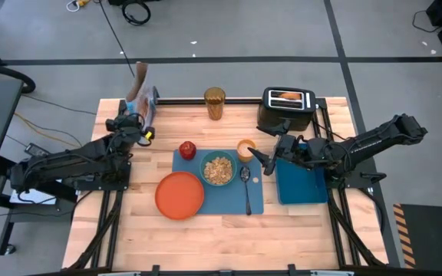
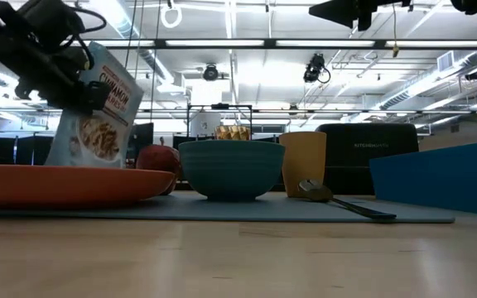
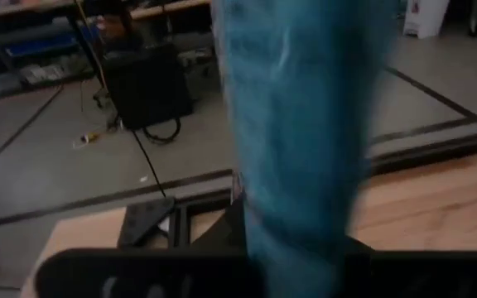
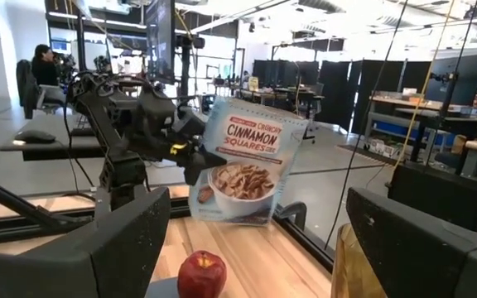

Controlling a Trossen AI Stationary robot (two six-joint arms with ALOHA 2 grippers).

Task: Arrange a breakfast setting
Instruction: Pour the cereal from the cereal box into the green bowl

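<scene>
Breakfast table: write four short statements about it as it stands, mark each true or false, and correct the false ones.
1. The left gripper holds the cereal box. True.
2. The teal bowl is empty. False: it holds cereal.
3. The metal spoon lies on the blue placemat. True.
4. The right gripper is clamped on the orange cup. False: it is open beside the cup, holding nothing.

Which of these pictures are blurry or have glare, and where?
Left wrist view: the cereal box fills the frame as a soft blue smear, too close to focus. Low view: bright ceiling strip lights glare behind the teal bowl. Right wrist view: the box print reads sharply. High view: evenly lit.
</scene>
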